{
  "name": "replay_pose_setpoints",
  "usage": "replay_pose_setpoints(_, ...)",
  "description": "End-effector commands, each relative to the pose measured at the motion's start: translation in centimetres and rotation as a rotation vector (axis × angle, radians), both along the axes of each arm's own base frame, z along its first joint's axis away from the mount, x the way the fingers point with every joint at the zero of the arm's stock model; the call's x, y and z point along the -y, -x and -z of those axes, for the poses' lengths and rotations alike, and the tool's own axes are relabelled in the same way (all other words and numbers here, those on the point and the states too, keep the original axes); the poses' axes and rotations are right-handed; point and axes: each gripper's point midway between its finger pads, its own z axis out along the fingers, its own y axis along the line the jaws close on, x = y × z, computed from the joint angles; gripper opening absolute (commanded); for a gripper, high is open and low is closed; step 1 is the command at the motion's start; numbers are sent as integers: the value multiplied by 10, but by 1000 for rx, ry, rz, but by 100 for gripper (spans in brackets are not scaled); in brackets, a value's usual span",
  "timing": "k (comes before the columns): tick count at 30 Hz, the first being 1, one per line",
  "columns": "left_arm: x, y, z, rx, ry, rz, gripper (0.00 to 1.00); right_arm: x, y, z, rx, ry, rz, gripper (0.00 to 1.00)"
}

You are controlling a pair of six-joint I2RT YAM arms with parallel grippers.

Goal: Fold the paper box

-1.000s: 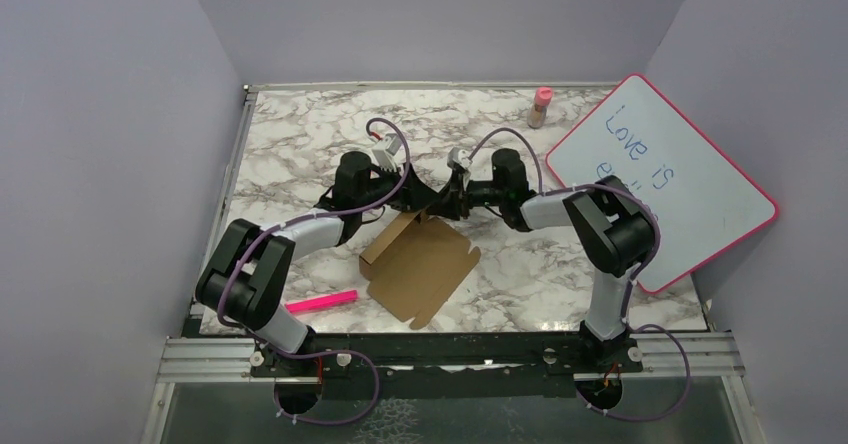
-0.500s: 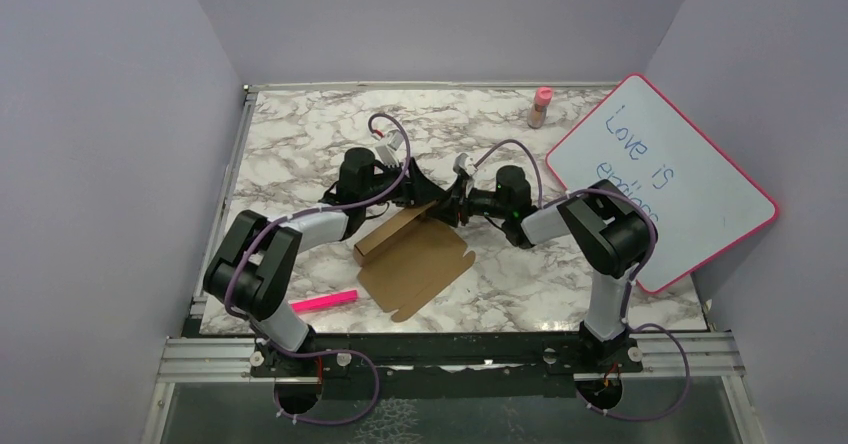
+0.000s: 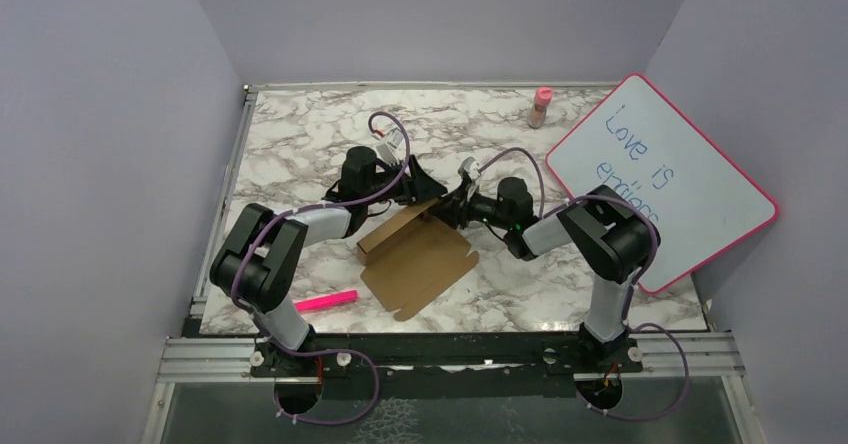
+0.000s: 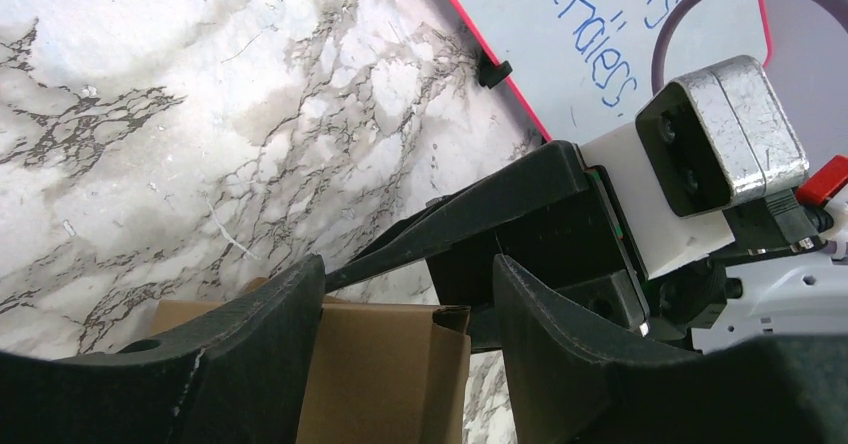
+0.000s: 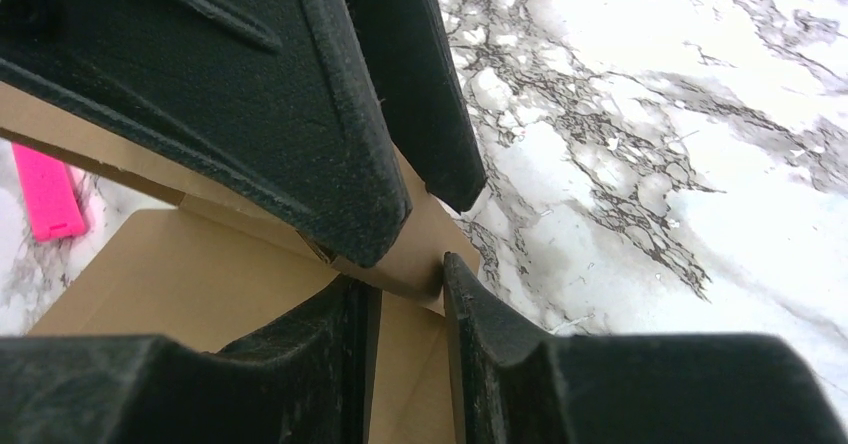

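The paper box [image 3: 420,259] is brown cardboard lying mostly flat on the marble table, with its far-left wall [image 4: 380,364] folded up. My left gripper [image 3: 425,192] is open astride that raised wall [image 4: 405,274]. The cardboard rests against the left finger [image 4: 250,344], and a gap shows at the other finger. My right gripper [image 3: 452,207] meets it from the right at the box's far corner. Its jaws [image 5: 410,279] stand narrowly apart over a small corner flap [image 5: 415,264], which touches one fingertip [image 5: 455,274]. Both grippers nearly touch each other.
A pink-framed whiteboard [image 3: 660,179] with blue writing leans at the right edge. A pink-capped bottle [image 3: 541,107] stands at the back. A pink marker [image 3: 322,301] lies near the front left of the box. Purple walls enclose the table.
The box has turned and slid slightly left. The right gripper has turned a little. The left gripper has shifted a little.
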Motion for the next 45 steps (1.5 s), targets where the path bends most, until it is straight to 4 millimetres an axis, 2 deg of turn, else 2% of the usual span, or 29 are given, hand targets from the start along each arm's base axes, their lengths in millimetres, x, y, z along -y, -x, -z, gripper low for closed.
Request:
replay_pose_setpoints(1, 8, 15, 7, -82, 19, 62, 64, 6, -25, -54, 146, -120, 159, 33)
replay_pose_setpoints(8, 8, 16, 16, -145, 29, 57, 65, 9, -29, -56, 164, -126, 242, 33)
replay_pose_setpoints(15, 3, 14, 22, -175, 33, 49, 66, 15, -43, -63, 217, -115, 339, 36)
replay_pose_setpoints(19, -5, 9, 23, -185, 39, 39, 66, 14, -44, -62, 222, -107, 335, 31)
replay_pose_setpoints(26, -7, 10, 20, -177, 40, 49, 67, 16, -45, -50, 190, -84, 348, 21)
replay_pose_setpoints(29, -9, 9, 21, -179, 34, 52, 68, 13, -41, -50, 203, -74, 319, 19)
replay_pose_setpoints(33, -6, 11, 21, -181, 42, 101, 68, -3, -31, -49, 203, -69, 202, 22)
replay_pose_setpoints(40, -3, 15, 18, -187, 55, 139, 64, 1, -39, -52, 223, -68, 249, 24)
replay_pose_setpoints(45, 1, 18, 18, -200, 65, 173, 64, -11, -37, -51, 220, -64, 184, 26)
